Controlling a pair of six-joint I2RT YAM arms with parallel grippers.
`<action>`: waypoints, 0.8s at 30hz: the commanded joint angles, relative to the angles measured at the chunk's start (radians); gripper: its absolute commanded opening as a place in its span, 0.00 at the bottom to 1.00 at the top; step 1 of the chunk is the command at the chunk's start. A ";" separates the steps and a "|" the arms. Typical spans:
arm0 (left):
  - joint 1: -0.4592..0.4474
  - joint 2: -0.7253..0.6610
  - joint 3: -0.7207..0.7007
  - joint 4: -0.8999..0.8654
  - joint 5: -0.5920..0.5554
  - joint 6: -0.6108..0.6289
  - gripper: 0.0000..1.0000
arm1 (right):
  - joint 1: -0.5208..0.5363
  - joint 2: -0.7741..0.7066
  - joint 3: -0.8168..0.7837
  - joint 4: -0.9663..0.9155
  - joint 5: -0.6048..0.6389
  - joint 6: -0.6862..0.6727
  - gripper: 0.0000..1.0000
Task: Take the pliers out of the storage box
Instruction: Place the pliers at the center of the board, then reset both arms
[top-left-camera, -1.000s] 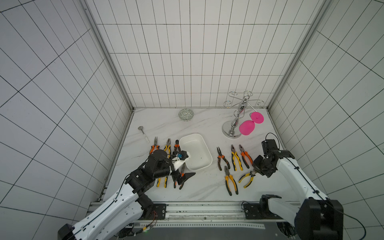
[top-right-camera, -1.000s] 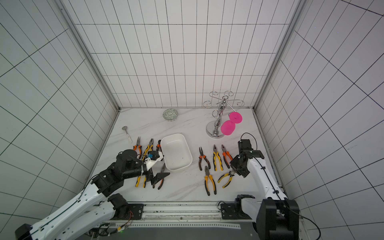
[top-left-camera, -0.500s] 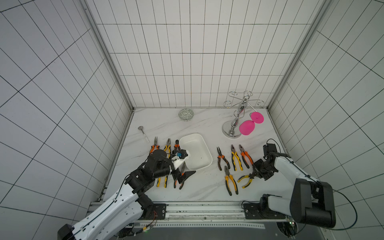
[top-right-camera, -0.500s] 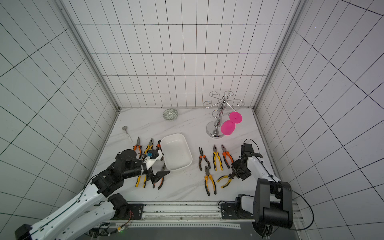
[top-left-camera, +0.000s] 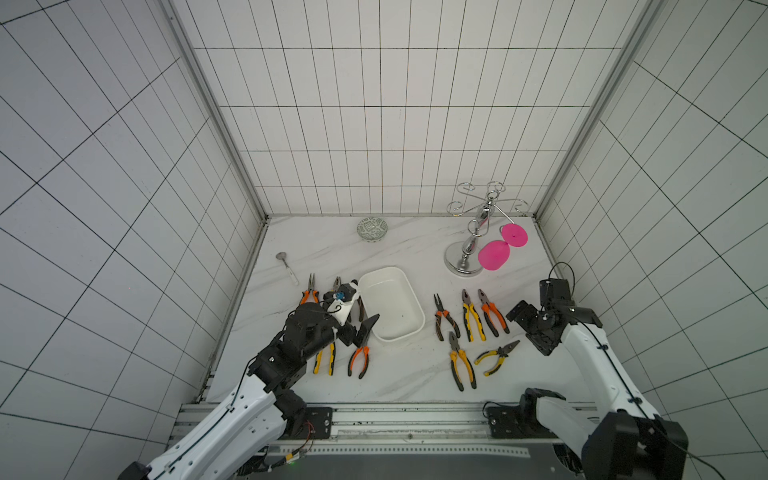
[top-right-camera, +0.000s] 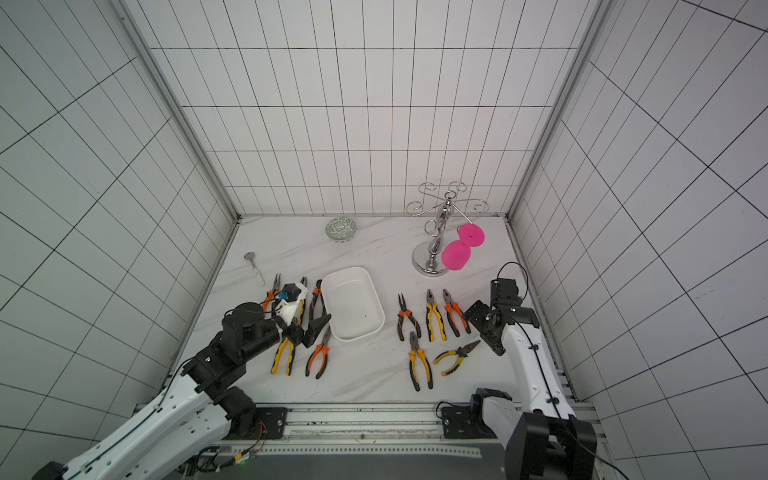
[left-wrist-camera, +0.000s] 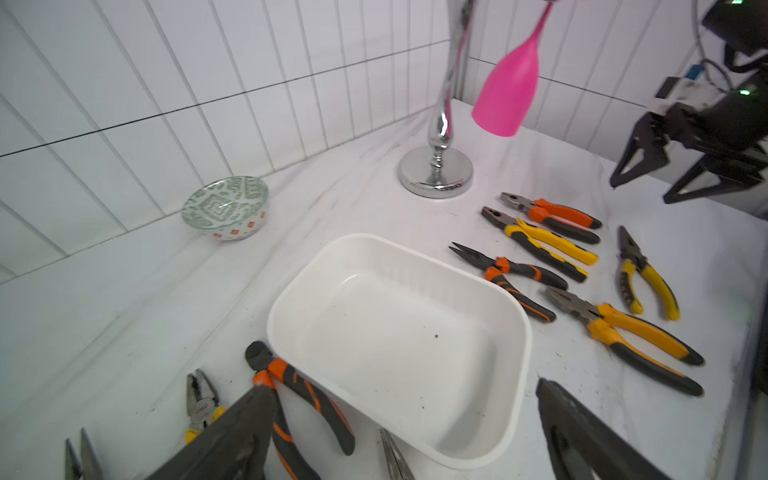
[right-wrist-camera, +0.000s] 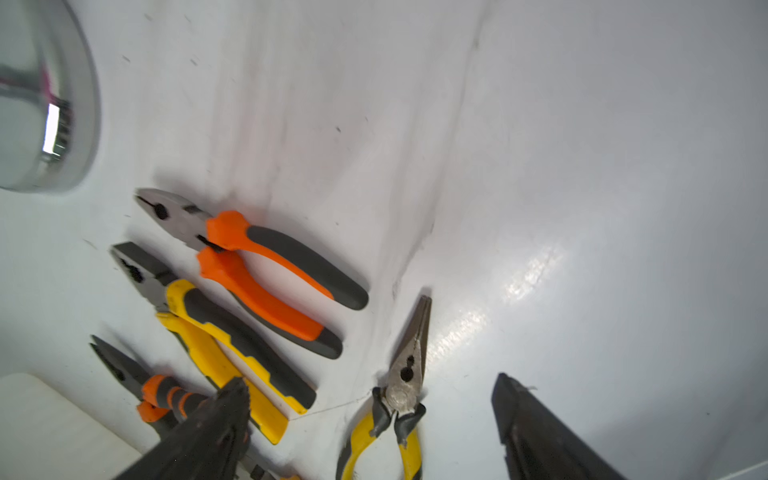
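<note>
Since the storage box (top-left-camera: 390, 303) is empty, with pliers (top-left-camera: 468, 307) on the desk (top-left-camera: 399, 374) left and right of it, the job looks done. The left pincer (left-wrist-camera: 399, 386) and right pincer (right-wrist-camera: 370, 380) gape open, empty; next they just back away.

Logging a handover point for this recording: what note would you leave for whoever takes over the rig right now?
Left gripper: open, empty, by the near left corner of the storage box.
Right gripper: open, empty, above the yellow-handled needle-nose pliers, which lie loose on the table.
Pliers: ten visible, all on the table, five on each side of the box.
Done: the box holds no pliers, only a few specks.
Left: nothing more to take out that I can see; probably just draw both arms back.
</note>
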 joint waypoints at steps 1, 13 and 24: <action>0.078 -0.025 -0.043 0.087 -0.122 -0.105 0.99 | -0.010 -0.023 0.065 0.104 0.091 -0.156 0.99; 0.241 0.056 -0.171 0.272 -0.359 -0.073 0.99 | 0.002 -0.030 -0.201 0.905 0.058 -0.508 0.99; 0.441 0.371 -0.230 0.634 -0.294 -0.082 0.99 | -0.002 0.220 -0.415 1.502 0.158 -0.543 0.99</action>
